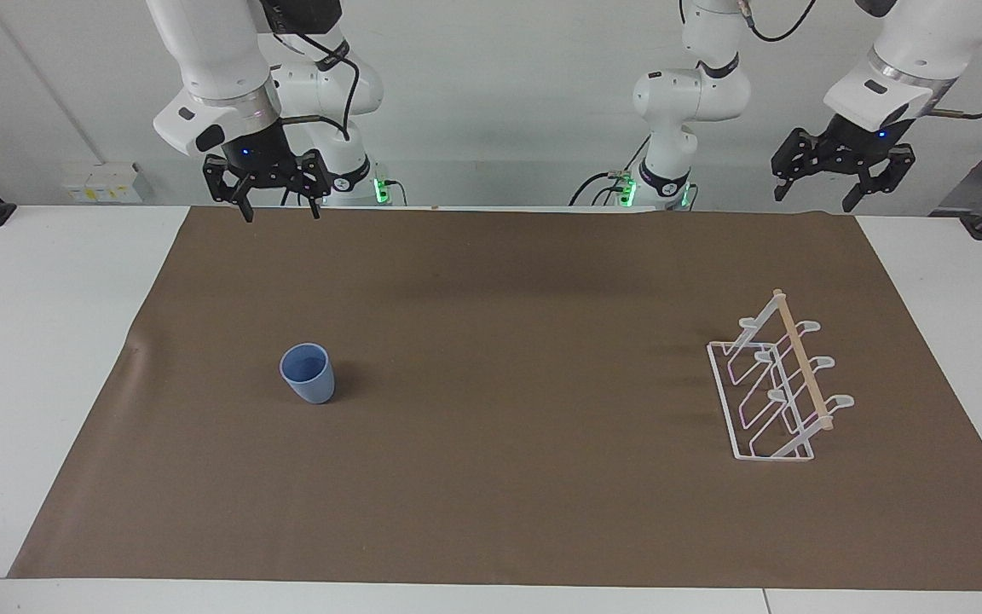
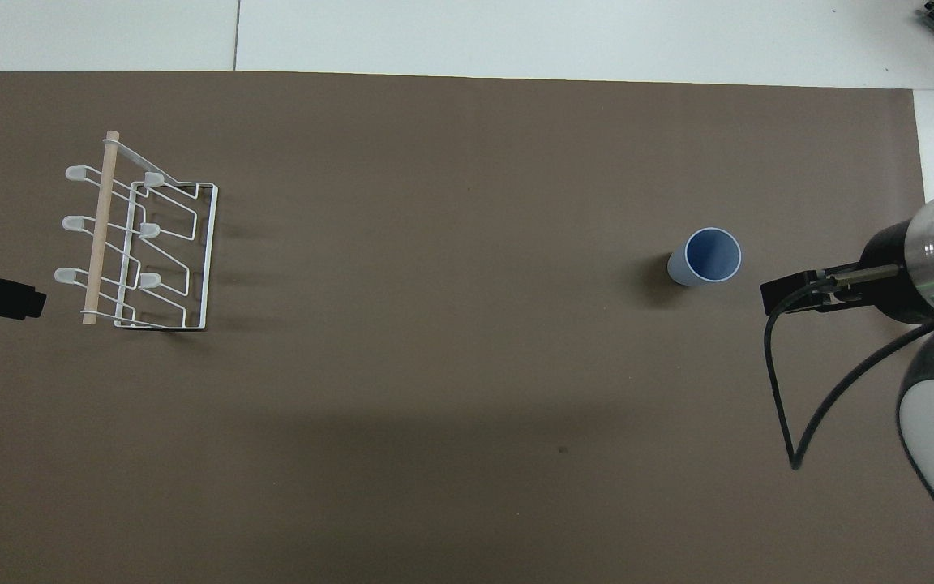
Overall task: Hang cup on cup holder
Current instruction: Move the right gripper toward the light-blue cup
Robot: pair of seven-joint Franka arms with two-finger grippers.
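The cup (image 1: pixel 308 373) stands upright on the brown mat (image 1: pixel 491 477), well apart from the cup holder (image 1: pixel 776 388). The right gripper (image 1: pixel 279 207) and the left gripper (image 1: pixel 815 198) hang raised with jaws spread and empty, seen whole in the facing view.

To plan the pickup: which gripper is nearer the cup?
Right. The right gripper hangs at the cup's end; the left gripper hangs at the rack's end.

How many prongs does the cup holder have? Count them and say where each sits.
6, all on the cup holder, none hidden. Three flat tips line the side toward the left arm's end of the table; three line the side toward the cup. Every prong is bare.
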